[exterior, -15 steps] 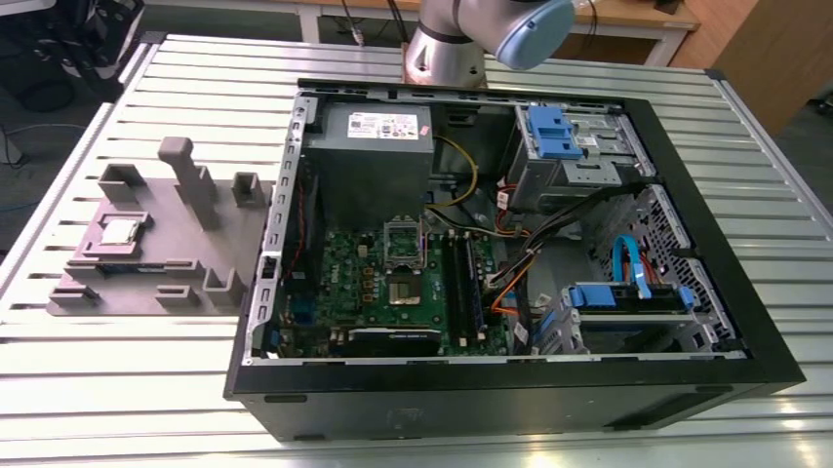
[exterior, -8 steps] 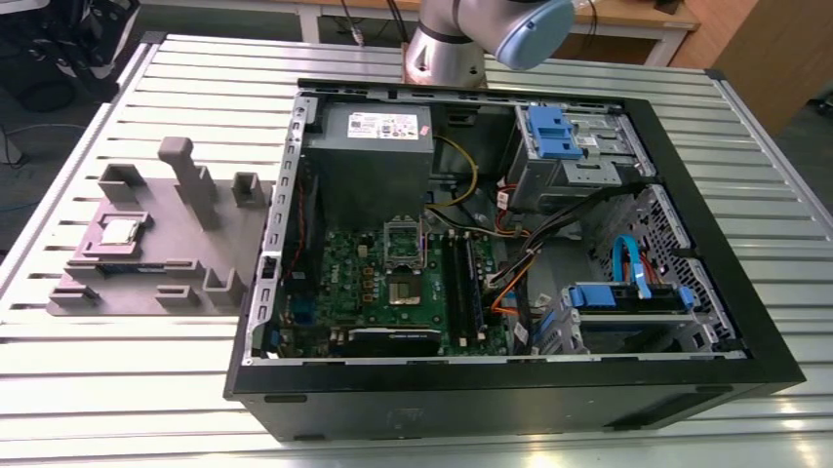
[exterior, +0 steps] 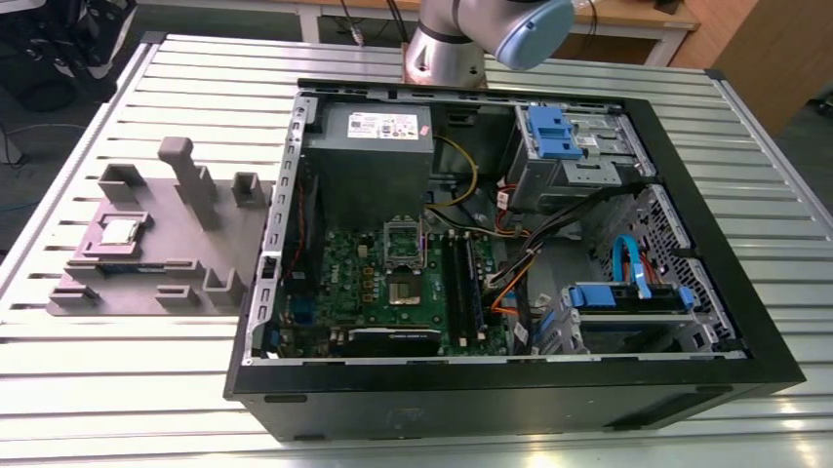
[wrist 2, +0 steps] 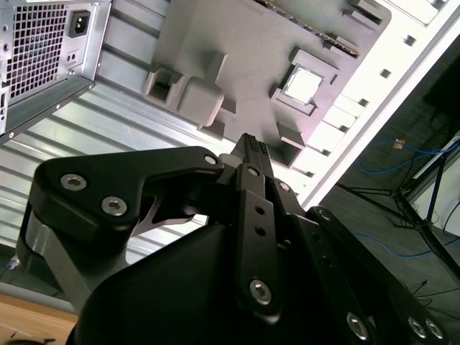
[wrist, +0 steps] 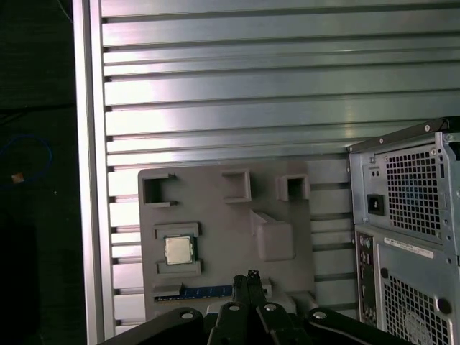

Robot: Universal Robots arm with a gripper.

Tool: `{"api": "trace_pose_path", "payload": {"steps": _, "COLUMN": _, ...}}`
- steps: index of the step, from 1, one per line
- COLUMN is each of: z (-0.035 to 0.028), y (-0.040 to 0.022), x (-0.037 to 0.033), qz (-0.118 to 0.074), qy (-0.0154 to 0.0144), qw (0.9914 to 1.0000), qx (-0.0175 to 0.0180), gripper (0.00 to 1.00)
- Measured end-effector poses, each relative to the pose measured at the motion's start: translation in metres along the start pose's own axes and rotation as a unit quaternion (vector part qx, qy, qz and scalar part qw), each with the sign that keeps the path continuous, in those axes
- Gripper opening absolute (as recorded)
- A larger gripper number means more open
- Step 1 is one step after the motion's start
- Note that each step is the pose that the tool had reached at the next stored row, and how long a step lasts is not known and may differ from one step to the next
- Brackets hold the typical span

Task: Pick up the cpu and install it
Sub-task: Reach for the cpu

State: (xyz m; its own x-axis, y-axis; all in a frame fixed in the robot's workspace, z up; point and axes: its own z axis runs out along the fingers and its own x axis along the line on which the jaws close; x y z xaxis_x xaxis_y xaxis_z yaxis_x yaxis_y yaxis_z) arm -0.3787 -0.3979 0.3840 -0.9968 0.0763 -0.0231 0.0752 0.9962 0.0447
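- My tool (wrist: pixel 251 276) is closest in both wrist views (wrist 2: pixel 251 141). Its two dark fingers are together at the tip and they hold nothing.
- Past the fingertips, well apart from them, the mauve-grey plastic tray (wrist: pixel 215 215) lies flat on the counter (wrist: pixel 215 86). The counter is made of long metal slats.
- The cpu (wrist: pixel 178 250) rests in a shallow square seat of this tray, with its shiny silver top up. Low plastic blocks stand on two opposite sides of it. In the second wrist view the cpu (wrist 2: pixel 302 84) is in the part of the tray (wrist 2: pixel 237 43) that is close to the counter's edge.
- A green and blue memory stick (wrist: pixel 194 291) lies in a slot of the tray, just beside the cpu's seat.
- Beside the tray is the computer case (wrist: pixel 410 215). The wrist views show its grey back panel with vent grilles (wrist 2: pixel 43 50).
- In the exterior view the tray (exterior: pixel 170 263) is at the exterior view's left and the cpu (exterior: pixel 121 231) is in its seat there. The case (exterior: pixel 521 380) lies open next to it.
- Inside the case there is a green motherboard (exterior: pixel 371 292), and on it the metal-framed socket (exterior: pixel 405 240) with a dark centre.
- Farthest, behind the case, a part of my arm (exterior: pixel 469 39) rises from the counter (exterior: pixel 131 390).
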Motion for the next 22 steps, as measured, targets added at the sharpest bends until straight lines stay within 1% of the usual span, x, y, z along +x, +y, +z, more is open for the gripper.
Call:
{"api": "trace_pose_path", "payload": {"steps": 3, "z": 0.0, "y": -0.0001, "x": 0.0013, "qz": 0.0, "qy": 0.0, "qw": 1.0, "qx": 0.0, "gripper": 0.1}}
{"api": "trace_pose_path", "payload": {"steps": 10, "z": -0.0001, "y": -0.0001, "x": 0.0016, "qz": 0.0, "qy": 0.0, "qw": 1.0, "qx": 0.0, "gripper": 0.1}}
{"api": "trace_pose_path", "payload": {"steps": 13, "z": -0.0001, "y": -0.0002, "x": 0.0031, "qz": 0.0, "qy": 0.0, "qw": 1.0, "qx": 0.0, "gripper": 0.1}}
{"api": "trace_pose_path", "payload": {"steps": 15, "z": -0.0001, "y": -0.0004, "x": 0.005, "qz": 0.0, "qy": 0.0, "qw": 1.0, "qx": 0.0, "gripper": 0.1}}
{"api": "trace_pose_path", "payload": {"steps": 22, "z": 0.0005, "y": -0.0007, "x": 0.0154, "qz": 0.0, "qy": 0.0, "qw": 1.0, "qx": 0.0, "gripper": 0.1}}
